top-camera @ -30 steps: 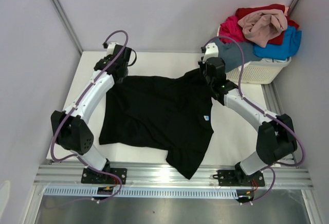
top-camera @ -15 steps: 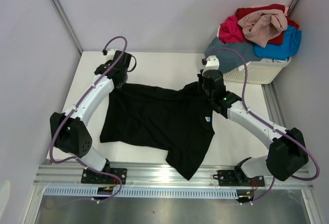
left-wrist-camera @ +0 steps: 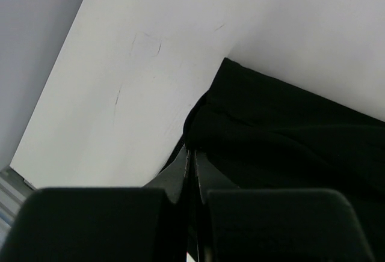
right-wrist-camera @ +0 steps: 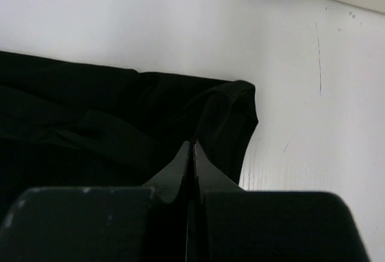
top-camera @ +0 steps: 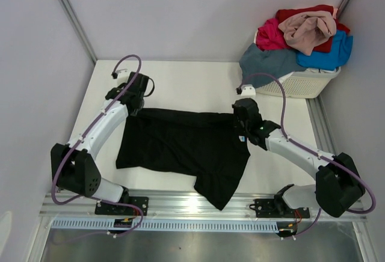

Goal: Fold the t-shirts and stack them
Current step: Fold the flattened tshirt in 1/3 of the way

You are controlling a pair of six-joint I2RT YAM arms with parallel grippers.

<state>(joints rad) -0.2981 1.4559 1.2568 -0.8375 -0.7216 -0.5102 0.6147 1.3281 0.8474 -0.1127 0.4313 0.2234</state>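
Pale grey walls (top-camera: 180,9) enclose a white table (top-camera: 192,85) with a metal rail (top-camera: 198,205) along its near edge. The black shirt (top-camera: 180,148) lies spread across the middle of the table, one corner hanging over the rail. In the far right corner, a white basket (top-camera: 307,85) holds heaped shirts (top-camera: 304,30) in red, beige-pink, magenta, blue and grey-blue. The left gripper (left-wrist-camera: 190,154) and right gripper (right-wrist-camera: 191,148) each pinch the black shirt's far edge, fingers together. A small blue tag (top-camera: 241,139) on the black shirt is unreadable.
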